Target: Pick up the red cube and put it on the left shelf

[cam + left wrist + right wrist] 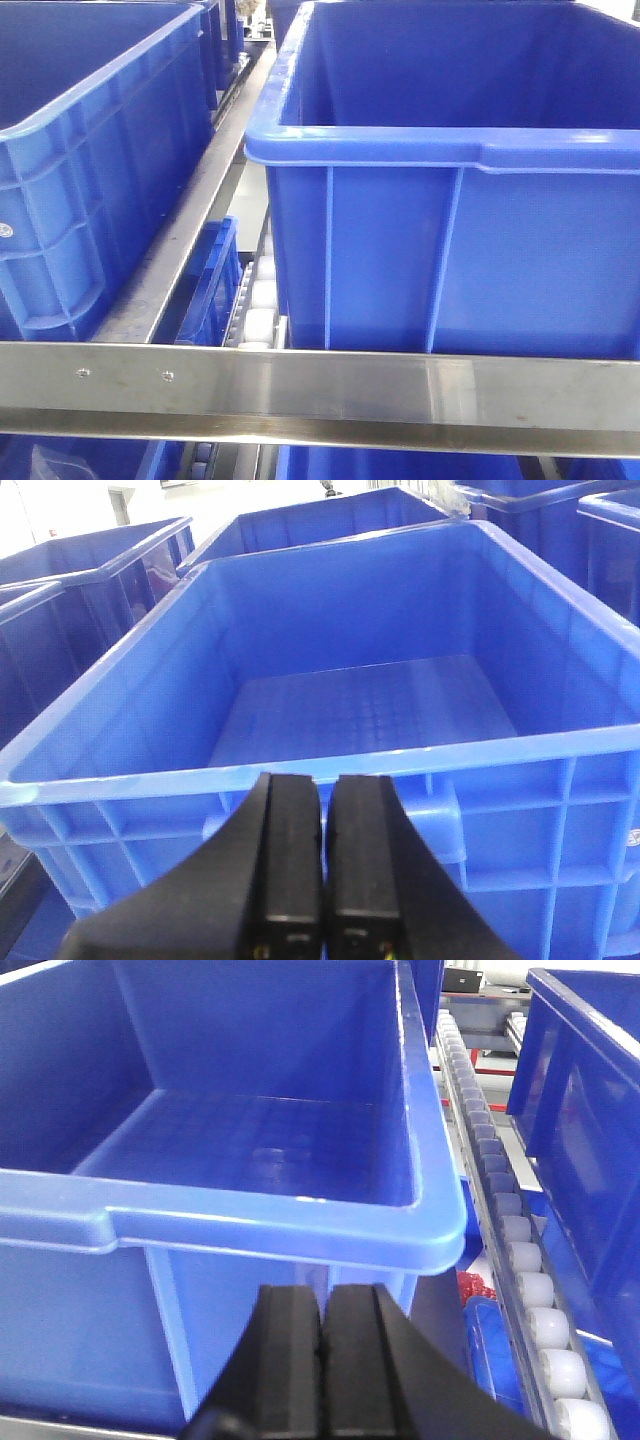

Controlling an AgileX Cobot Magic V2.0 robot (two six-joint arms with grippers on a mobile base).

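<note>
The red cube is not in view. The left shelf fills the front view: a brushed-steel front rail (320, 385), white rollers (258, 300) and large ribbed dark-blue crates (450, 250). My left gripper (325, 780) is shut and empty, just in front of the near rim of an empty blue crate (330, 605). My right gripper (325, 1295) is shut and empty, close to the near wall of another empty blue crate (250, 1020). Neither gripper shows in the front view.
A second blue crate (80, 180) stands at the left, beyond a steel divider rail (190, 230). A roller track (520, 1260) runs along the right of the crate. A small red bumpy patch (476, 1287) shows on the level below; I cannot tell what it is.
</note>
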